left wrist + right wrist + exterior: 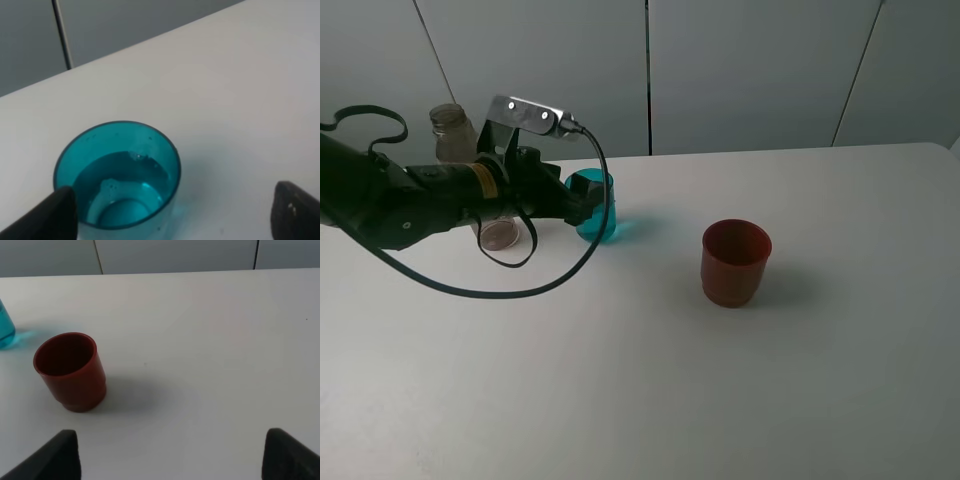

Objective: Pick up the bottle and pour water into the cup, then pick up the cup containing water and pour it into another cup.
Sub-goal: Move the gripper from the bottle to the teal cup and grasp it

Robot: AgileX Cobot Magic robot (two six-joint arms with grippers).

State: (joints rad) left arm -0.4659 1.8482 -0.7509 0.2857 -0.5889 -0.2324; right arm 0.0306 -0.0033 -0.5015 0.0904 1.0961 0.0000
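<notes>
While left fingers [50, 220] gape empty, translucent teal cup [117, 175] part-full of water, right fingers [50, 460] likewise wide, empty.

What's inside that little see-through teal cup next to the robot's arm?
Clear water, with a few bubbles, partly fills the small translucent teal plastic tumbler. A black gripper finger hides part of its side.

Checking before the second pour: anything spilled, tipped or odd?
Nothing stands out. The teal cup holds water and stands upright, as does the red cup; no puddle shows on the table.
</notes>
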